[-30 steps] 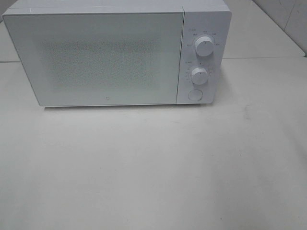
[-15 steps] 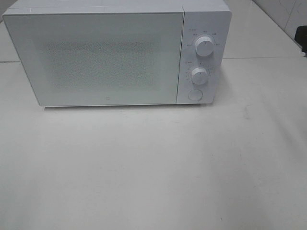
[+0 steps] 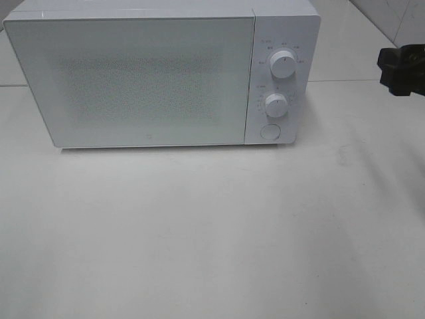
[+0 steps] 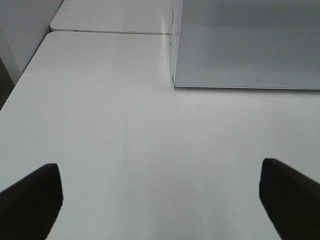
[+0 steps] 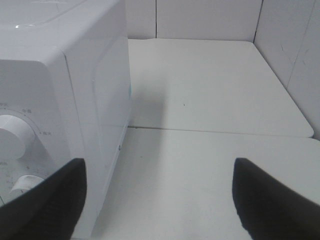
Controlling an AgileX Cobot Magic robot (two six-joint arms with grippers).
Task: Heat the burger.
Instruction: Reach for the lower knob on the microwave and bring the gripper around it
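The left fingers [image 4: 30, 200] are released: the two dark tips stand wide apart with only bare bench [image 4: 125, 125] between them, and they grasp nothing. Their wrist camera looks across the white bench to the lower front corner of the microwave [image 4: 245, 45]. The exterior view shows nothing of this arm.

The white microwave [image 3: 159, 80] sits at the back of the bench [image 3: 212, 232], towards the left of the exterior view. Its wide door [image 3: 133, 80] is closed, and the speckled window gives no view inside. On the panel to the right of the door are an upper knob [image 3: 283, 64], a lower knob [image 3: 275, 104] and, below them, a round button [image 3: 269, 131].

Farther right, the dark end of the right arm [image 3: 402, 70] comes in at the edge of the exterior view, above the bench and apart from the microwave's right side. The right fingers [image 5: 45, 210] are also released, spread wide with nothing held. Their wrist camera shows the microwave's side wall [image 5: 107, 100], a seam [image 5: 210, 131] where two bench tops meet, and white wall panels [image 5: 210, 20] behind.

The burger shows in none of the views, so where it lies cannot be told.
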